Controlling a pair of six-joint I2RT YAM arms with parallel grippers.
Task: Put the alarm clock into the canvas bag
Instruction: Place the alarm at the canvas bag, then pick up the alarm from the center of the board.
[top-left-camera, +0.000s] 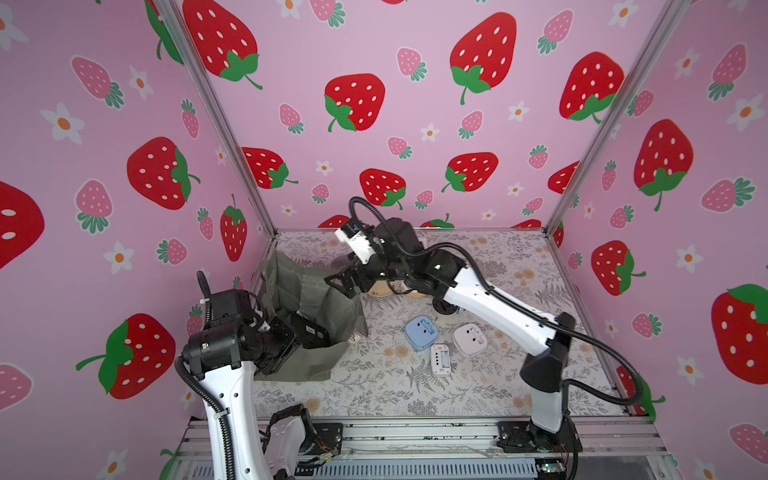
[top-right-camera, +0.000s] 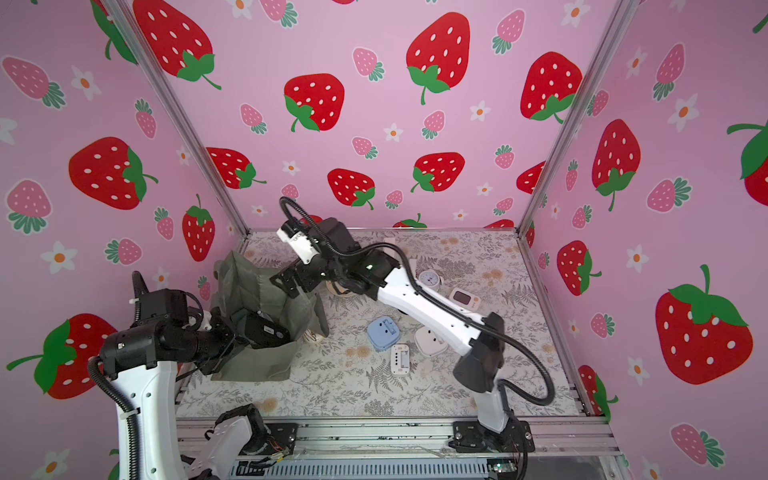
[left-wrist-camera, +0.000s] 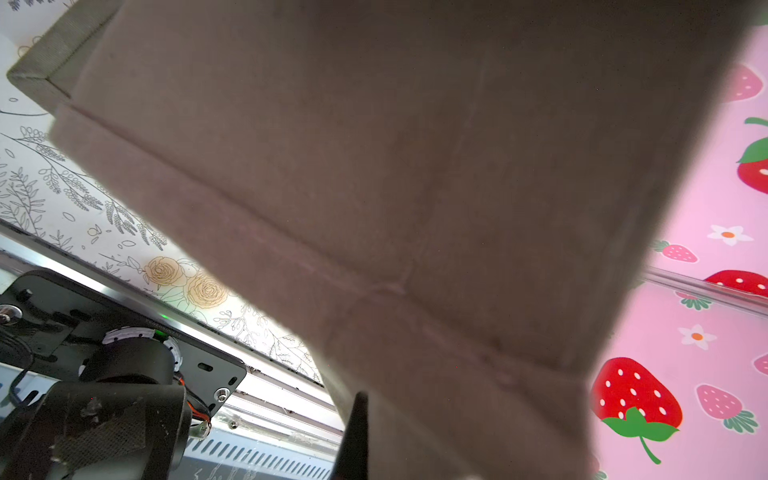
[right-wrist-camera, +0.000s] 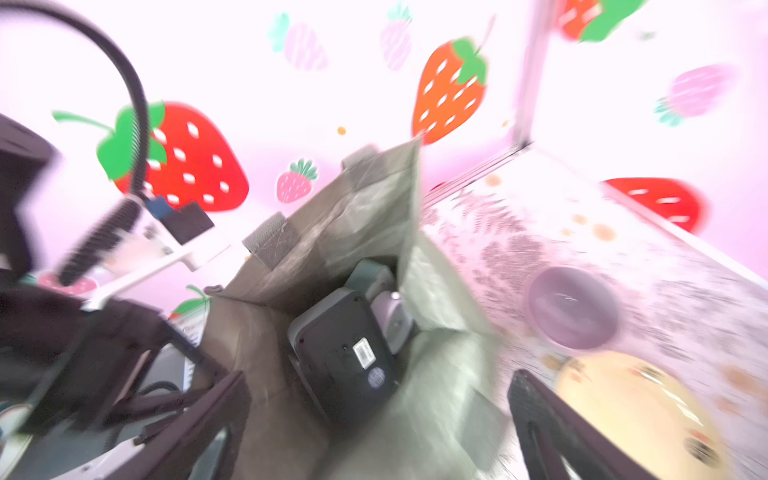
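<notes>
Floral tabletop (top-left-camera: 374, 386) | canvas bag (top-left-camera: 303, 286) — black alarm clock (right-wrist-camera: 340, 353) inside | left gripper (top-left-camera: 286, 326) clamps its wall | right gripper (top-left-camera: 341, 284) — spread wide, empty, above it

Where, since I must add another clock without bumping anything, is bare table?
Bare: the front strip between the white clock and the front rail, and the far right corner. Crowded: mid-table, from the canvas bag across the blue clock to the pink clock.

Floral table (top-left-camera: 498, 386): canvas bag (top-left-camera: 303, 286) left; blue clock (top-left-camera: 421, 331), pink clock (top-left-camera: 470, 339), white clock (top-left-camera: 440, 359) clustered centre; plate (right-wrist-camera: 636, 411), probably, behind.
</notes>
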